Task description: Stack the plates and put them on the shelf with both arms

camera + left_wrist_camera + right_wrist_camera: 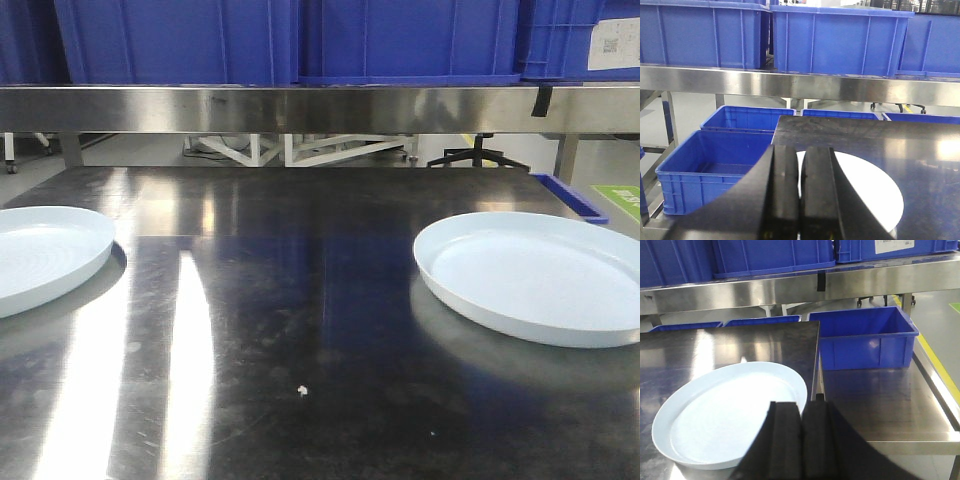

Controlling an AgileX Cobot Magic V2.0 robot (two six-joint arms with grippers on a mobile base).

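Observation:
Two pale bluish-white plates lie flat on the dark table. The left plate [40, 255] sits at the left edge of the front view, partly cut off. The right plate [540, 275] sits at the right. In the left wrist view my left gripper [800, 155] is shut and empty, just above and in front of the left plate [870, 192]. In the right wrist view my right gripper [801, 410] is shut and empty, at the near right rim of the right plate [725, 412]. Neither gripper shows in the front view.
A steel shelf [320, 108] runs across the back above the table, with blue bins [400, 40] on it. Open blue bins stand left of the table [715, 165] and right of it [865, 337]. A steel side surface [880, 405] adjoins the table's right edge.

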